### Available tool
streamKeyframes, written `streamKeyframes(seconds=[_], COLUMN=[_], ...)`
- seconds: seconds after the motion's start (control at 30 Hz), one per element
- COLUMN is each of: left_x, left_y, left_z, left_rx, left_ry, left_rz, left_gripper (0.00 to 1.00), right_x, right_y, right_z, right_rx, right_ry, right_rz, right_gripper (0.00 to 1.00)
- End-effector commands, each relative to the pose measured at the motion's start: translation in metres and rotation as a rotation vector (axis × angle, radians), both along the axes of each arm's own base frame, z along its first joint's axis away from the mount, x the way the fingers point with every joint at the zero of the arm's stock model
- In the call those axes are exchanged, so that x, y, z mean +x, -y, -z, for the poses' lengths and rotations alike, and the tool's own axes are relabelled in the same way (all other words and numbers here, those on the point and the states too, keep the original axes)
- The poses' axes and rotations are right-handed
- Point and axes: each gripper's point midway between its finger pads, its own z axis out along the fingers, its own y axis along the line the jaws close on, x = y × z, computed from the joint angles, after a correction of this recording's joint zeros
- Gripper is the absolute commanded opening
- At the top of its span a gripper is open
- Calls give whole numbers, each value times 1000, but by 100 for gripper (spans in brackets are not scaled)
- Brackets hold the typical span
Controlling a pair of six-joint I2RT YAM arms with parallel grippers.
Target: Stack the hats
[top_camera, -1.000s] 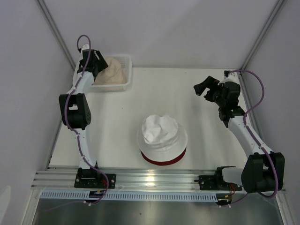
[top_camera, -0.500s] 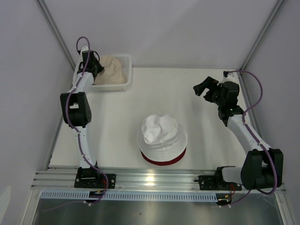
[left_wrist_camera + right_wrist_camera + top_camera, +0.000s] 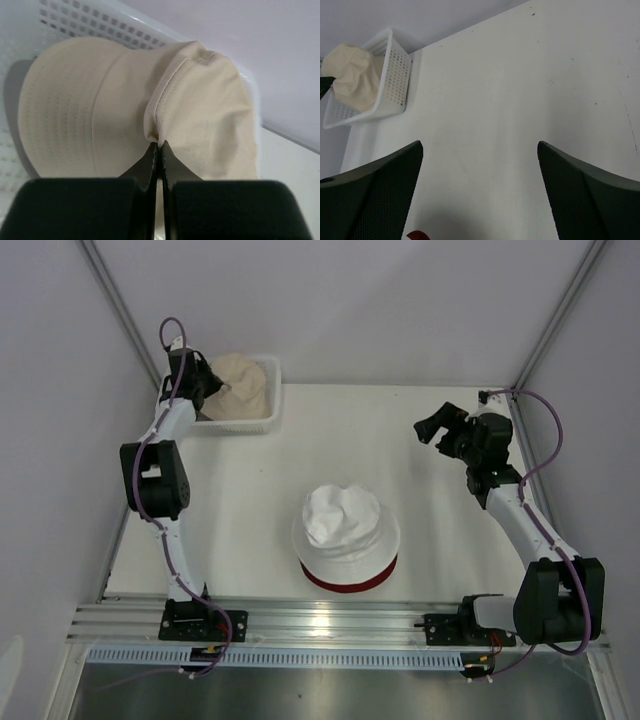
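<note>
Cream cloth is caught between the left fingers (image 3: 149, 162): they are pressed together on a fold of the cream hat (image 3: 100, 110), where the brim seam meets the crown. The rest of that hat spreads away from the tips, its brim to the left and its crown to the right, and it lies inside the basket (image 3: 100, 25) at the far left corner of the counter (image 3: 250, 500).

Compared with a second ago, the left fingers (image 3: 205, 385) sit in much the same place over the basket (image 3: 240, 425), the left elbow has swung outward to the left, and the cream hat (image 3: 240, 380) is bunched up higher against the basket's back wall.

The right fingers (image 3: 380, 190) are spread wide with nothing between them, held above bare counter (image 3: 520, 100) at the far right. They have barely shifted. The cream hat (image 3: 352, 75) and basket (image 3: 395, 80) are well apart from them, across the counter.

The white hat (image 3: 345, 520) sits crown-up on the red hat (image 3: 350, 582) near the front middle, as before, well apart from both pairs of fingers. Only the red hat's brim shows under the white one.
</note>
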Motion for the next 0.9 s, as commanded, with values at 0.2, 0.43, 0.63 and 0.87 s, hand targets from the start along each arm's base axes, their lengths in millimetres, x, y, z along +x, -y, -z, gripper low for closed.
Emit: streamKeyframes(seconds=[0.2,0.43,0.63,0.87], left_x=[-69,-108,-150,-201], left_y=[82,146,217,242], left_z=[-211,-226,-230,-251], left_rx=[-367,-619,-813,-945], left_ry=[461,493,462,472], left_rz=[297,400,569,745], left_gripper=[1,1,1,1], right_x=[0,-11,-18,-31], right_y=[-4,-10,-13,-8], right_z=[-45,-45,-45,-54], right_rx=[31,70,90,85], right_ry=[125,146,144,186], right_rz=[-33,-60,-71,-54], right_gripper=[99,99,99,99])
